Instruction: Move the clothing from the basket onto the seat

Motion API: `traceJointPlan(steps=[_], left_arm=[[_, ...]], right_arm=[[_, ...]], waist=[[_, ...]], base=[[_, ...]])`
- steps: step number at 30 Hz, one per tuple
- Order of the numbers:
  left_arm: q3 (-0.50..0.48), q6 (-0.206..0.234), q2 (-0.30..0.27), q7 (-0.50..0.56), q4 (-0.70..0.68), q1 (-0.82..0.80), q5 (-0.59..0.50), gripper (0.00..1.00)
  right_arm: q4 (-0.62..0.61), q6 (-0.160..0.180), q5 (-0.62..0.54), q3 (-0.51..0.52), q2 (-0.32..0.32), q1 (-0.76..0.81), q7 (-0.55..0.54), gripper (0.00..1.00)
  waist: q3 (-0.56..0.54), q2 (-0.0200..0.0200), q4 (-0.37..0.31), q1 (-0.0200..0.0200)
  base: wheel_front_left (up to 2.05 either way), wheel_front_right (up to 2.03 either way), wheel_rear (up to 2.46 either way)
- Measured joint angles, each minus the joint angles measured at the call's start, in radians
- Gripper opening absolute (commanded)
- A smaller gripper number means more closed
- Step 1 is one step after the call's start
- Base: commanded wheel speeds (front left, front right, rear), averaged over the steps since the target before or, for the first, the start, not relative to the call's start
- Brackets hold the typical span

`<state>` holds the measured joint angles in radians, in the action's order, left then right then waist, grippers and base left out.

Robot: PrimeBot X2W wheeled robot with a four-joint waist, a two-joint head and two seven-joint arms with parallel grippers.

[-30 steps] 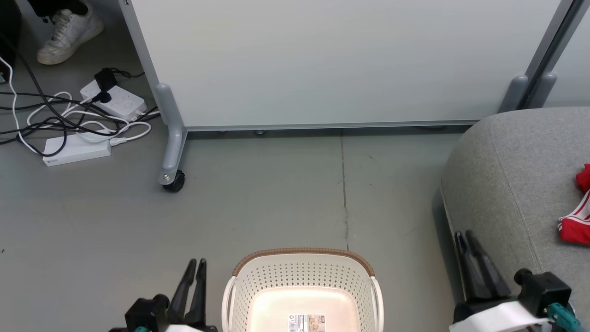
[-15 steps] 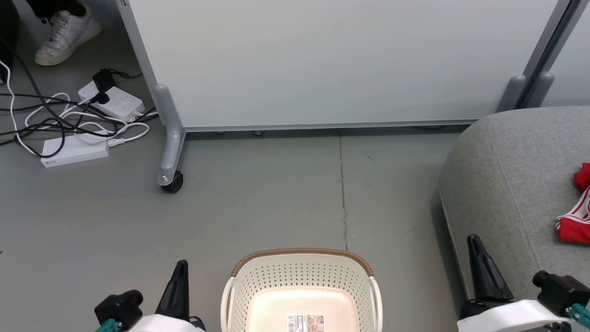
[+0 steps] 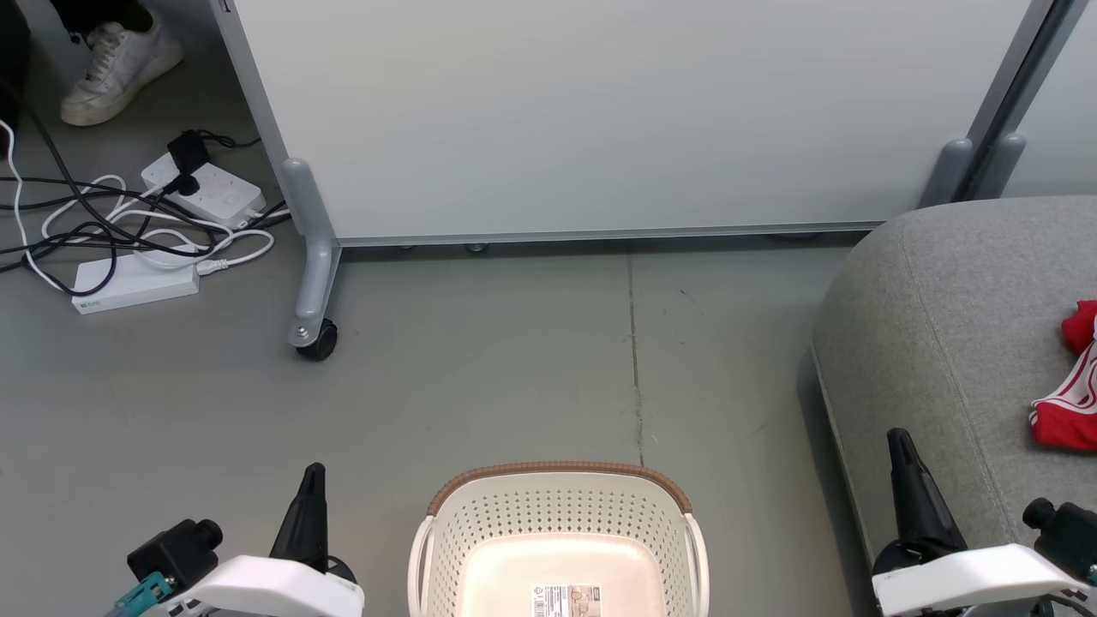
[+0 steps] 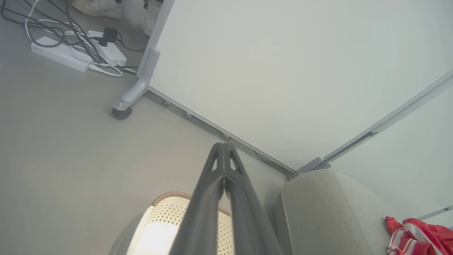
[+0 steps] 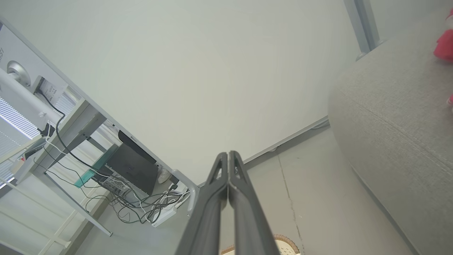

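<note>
Red, white-striped clothing [image 3: 1063, 420] crumpled on grey seat [image 3: 943, 343]; cream perforated basket [image 3: 557, 469] upright on floor near seat, label on bottom.

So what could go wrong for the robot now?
1. The right gripper is close beside the seat, so a swing that way might bump it.
2. The basket stands between both arms; the left gripper moving inward could knock it.
3. Loose cables lie on the floor to the left; rolling there might tangle the wheels.
</note>
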<state>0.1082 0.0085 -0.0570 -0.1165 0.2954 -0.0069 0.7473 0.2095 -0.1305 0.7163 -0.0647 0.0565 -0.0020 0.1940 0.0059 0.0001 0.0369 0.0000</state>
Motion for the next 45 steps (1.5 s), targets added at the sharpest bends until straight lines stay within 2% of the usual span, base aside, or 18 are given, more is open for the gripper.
traceJointPlan(steps=[19,45], left_arm=[[-0.060,-0.034,-0.010,0.080,0.008,-0.044,0.242,0.00],[-0.128,-0.070,-0.020,0.168,0.016,-0.103,0.503,0.00]], right_arm=[[0.000,0.000,0.264,0.007,0.016,-0.018,-0.029,0.00],[-0.001,0.001,0.558,0.008,0.040,-0.041,-0.061,0.00]], waist=[[-0.001,0.0000,-0.007,0.0000],[-0.003,0.0000,-0.017,0.0000]], base=[[0.00,0.00,0.00],[0.00,0.00,0.00]])
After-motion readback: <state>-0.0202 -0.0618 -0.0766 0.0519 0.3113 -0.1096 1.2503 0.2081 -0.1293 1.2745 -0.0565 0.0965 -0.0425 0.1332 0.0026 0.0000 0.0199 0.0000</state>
